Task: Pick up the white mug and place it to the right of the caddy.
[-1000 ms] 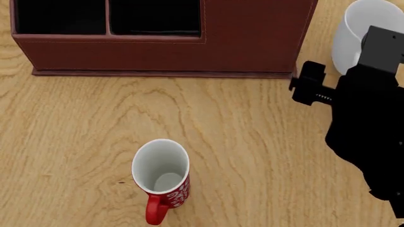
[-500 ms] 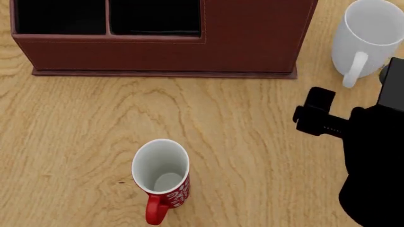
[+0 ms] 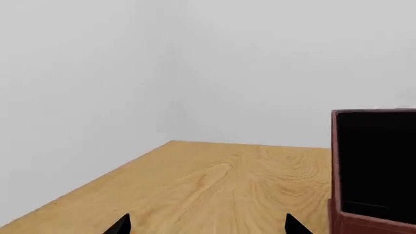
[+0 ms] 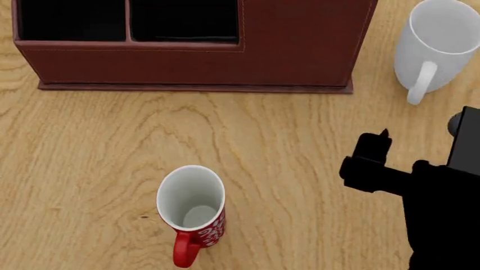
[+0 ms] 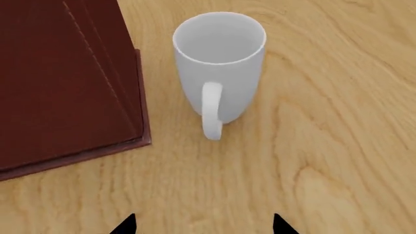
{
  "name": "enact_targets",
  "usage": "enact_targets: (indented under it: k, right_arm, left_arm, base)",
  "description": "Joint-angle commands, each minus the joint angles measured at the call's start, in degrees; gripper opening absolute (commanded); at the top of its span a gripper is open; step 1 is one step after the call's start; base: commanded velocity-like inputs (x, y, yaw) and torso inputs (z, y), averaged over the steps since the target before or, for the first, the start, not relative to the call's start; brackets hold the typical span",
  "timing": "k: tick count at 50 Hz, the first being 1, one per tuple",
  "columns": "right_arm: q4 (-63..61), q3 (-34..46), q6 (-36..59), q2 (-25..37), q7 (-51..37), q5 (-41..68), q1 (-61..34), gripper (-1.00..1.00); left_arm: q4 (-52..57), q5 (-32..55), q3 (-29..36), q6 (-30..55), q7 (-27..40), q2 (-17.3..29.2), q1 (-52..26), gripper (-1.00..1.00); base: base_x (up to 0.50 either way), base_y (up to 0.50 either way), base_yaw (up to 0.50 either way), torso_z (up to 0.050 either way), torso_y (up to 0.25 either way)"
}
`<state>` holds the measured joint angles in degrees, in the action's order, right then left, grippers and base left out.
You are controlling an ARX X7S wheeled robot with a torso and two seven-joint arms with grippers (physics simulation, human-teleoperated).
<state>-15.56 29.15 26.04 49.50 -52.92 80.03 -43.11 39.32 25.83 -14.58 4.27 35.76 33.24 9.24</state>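
Head view: two mugs, one caddy, one arm. The white mug [image 4: 439, 42] stands upright on the wooden table [image 4: 98, 140], just right of the caddy [image 4: 300, 50] with a strip of bare wood between them, its handle turned toward the robot. The red mug [image 4: 192, 211] stands well apart from the right gripper [image 4: 371, 160], off to its left, handle also toward the robot. The white mug lies ahead of that gripper and a little to its right, clear of it. The gripper's black body hides its fingertips here, and the arm behind it is cut off by the frame edge. Only the caddy's front part shows, with two black-lined compartments cut by the top edge.

Left wrist view: one caddy corner [image 3: 373, 170], cut by the frame, with a dark interior. The left gripper [image 3: 206, 225] shows only two black fingertips [image 3: 121, 225] at the frame edge, spread wide with bare wood between them and nothing held. The caddy sits beyond and outside one fingertip. A plain pale grey wall meets the table's far edge; a faint room corner is barely visible.

Right wrist view: one white mug [image 5: 219, 66], one caddy side [image 5: 62, 83]. Two black fingertips [image 5: 125, 225] stand apart, empty, on either side of bare wood. The mug stands ahead of the gap between them, handle pointing back toward them, untouched. The caddy's stitched side lies beyond the one tip, beside the mug without touching it.
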Motion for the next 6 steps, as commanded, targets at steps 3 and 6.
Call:
enact_targets:
  k: [3, 6]
  right_arm:
    - [14.4, 5.1, 1.5, -7.7, 9.1, -6.7, -5.9, 1.00]
    - [19.8, 6.5, 1.0, -9.7, 12.1, -8.6, -6.4, 1.00]
  left_arm:
    - [-69.3, -29.4, 51.0, -38.6, -29.0, -28.9, -61.1, 1.00]
    - [-95.1, -25.2, 73.6, -42.3, -25.0, -33.2, -68.9, 1.00]
  base:
    - [0.00, 0.00, 0.00, 0.000, 0.000]
    - [0.00, 0.00, 0.00, 0.000, 0.000]
